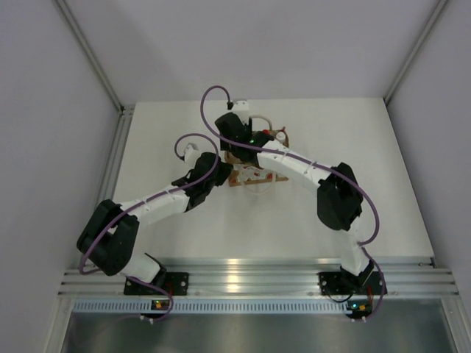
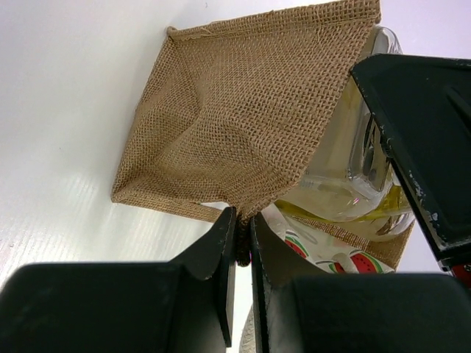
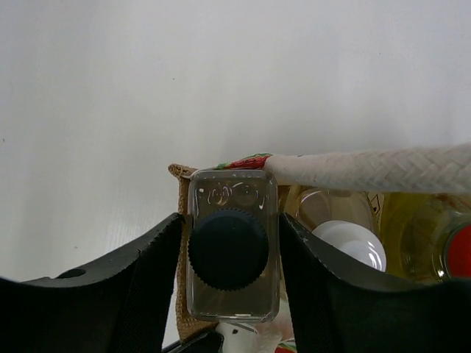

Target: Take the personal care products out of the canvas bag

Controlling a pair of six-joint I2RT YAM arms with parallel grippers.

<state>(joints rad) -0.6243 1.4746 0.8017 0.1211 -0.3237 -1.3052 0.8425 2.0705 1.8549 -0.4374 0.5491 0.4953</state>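
Note:
The tan canvas bag (image 2: 221, 125) sits mid-table under both arms (image 1: 254, 175). My left gripper (image 2: 243, 220) is shut on a corner of its canvas edge, beside the white panel with red marks (image 2: 331, 257). My right gripper (image 3: 230, 220) is half open around the clear squarish bottle with a dark cap (image 3: 232, 250), one finger on each side, at the bag's mouth. That bottle also shows in the left wrist view (image 2: 346, 169). An amber bottle's white cap (image 3: 352, 244) and the yellow bottle's red cap (image 3: 460, 251) show inside the bag, under the white handle (image 3: 368, 169).
The white tabletop (image 1: 184, 132) has side walls left and right and an aluminium rail (image 1: 250, 276) at the near edge. My right arm's forearm (image 1: 302, 165) crosses above the bag. My right gripper's black finger (image 2: 423, 132) fills the right side of the left wrist view.

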